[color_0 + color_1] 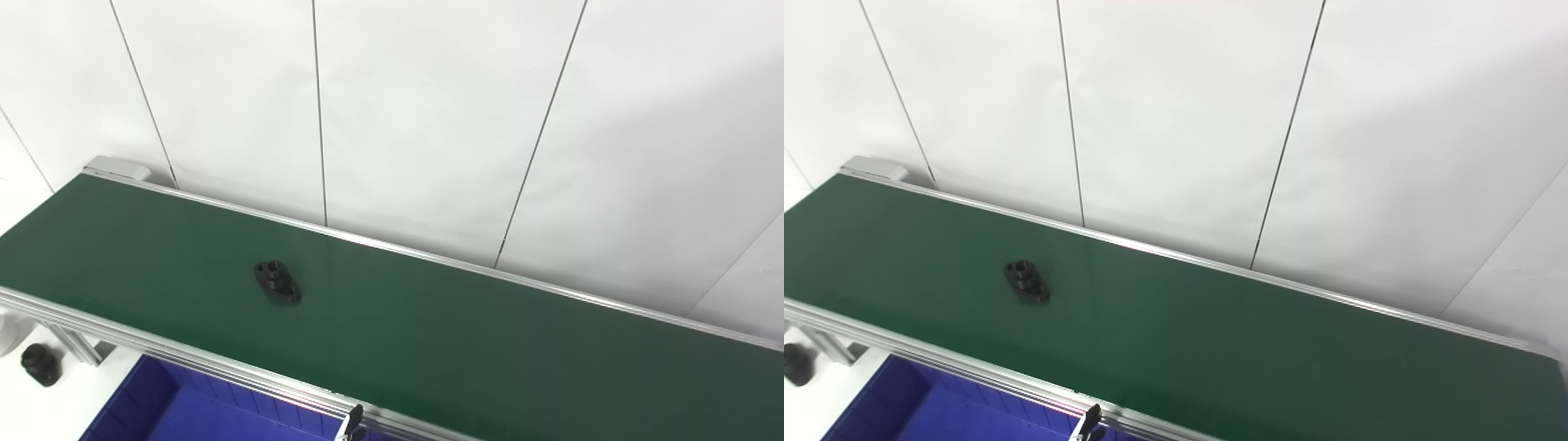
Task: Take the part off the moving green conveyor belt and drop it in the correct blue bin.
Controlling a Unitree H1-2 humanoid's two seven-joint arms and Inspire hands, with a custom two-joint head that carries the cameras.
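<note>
A small black part (277,282) with a raised hub and a flat flange with holes lies on the green conveyor belt (429,331), left of the middle; it also shows in the right eye view (1027,282). A blue bin (184,410) sits below the belt's near rail at the bottom left, only partly in view. Only a fingertip of one hand is in view, at the bottom edge near the middle.
The belt runs from the upper left to the lower right between aluminium rails (184,355). A white panelled wall (429,122) stands behind it. A black round object (40,364) lies on the white surface at the lower left. A small black fingertip of a hand shows in front of the near rail.
</note>
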